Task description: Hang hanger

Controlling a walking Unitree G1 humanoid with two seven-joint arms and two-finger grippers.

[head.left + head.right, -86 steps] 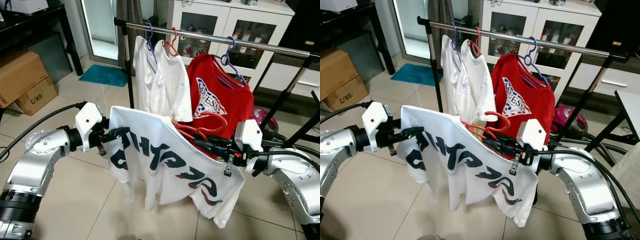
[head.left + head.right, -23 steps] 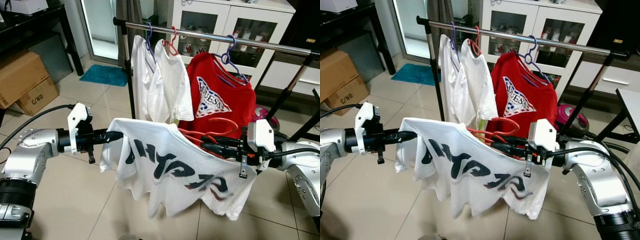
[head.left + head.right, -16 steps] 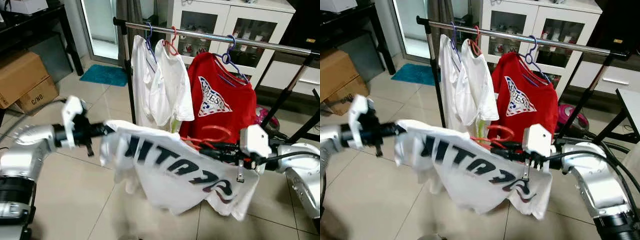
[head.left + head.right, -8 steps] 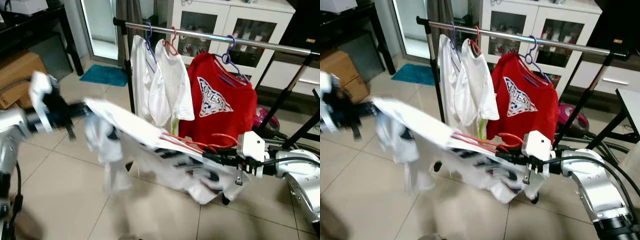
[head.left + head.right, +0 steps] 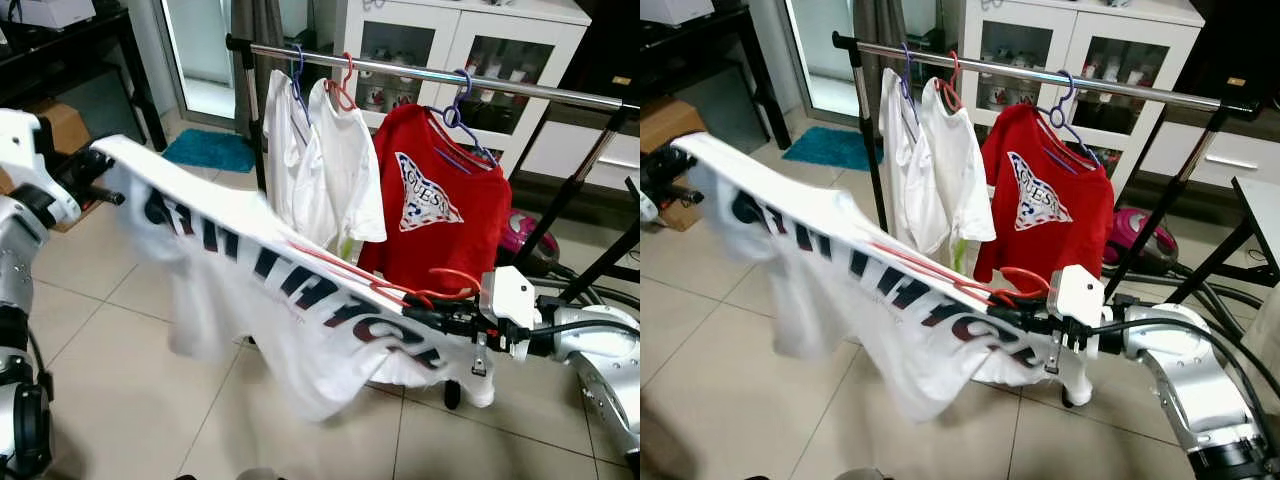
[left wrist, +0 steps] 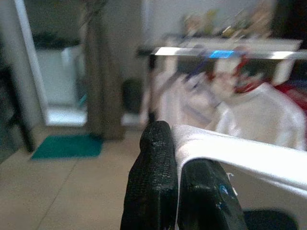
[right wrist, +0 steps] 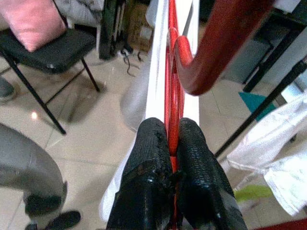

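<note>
Hanger [image 7: 173, 81] pinched in right claw [image 7: 172, 139], shirt [image 5: 270, 290] now stretched leftward from clamped left claw [image 6: 175, 158].

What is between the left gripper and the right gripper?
The white printed shirt stretches between left gripper and right gripper, on the red hanger; head views show it.

A steel rail [image 5: 520, 88] before me carries two white shirts [image 5: 318, 160] and a red shirt [image 5: 440, 210] on hangers. A teal mat [image 5: 210, 150] lies on the tiled floor [image 5: 110, 370].
</note>
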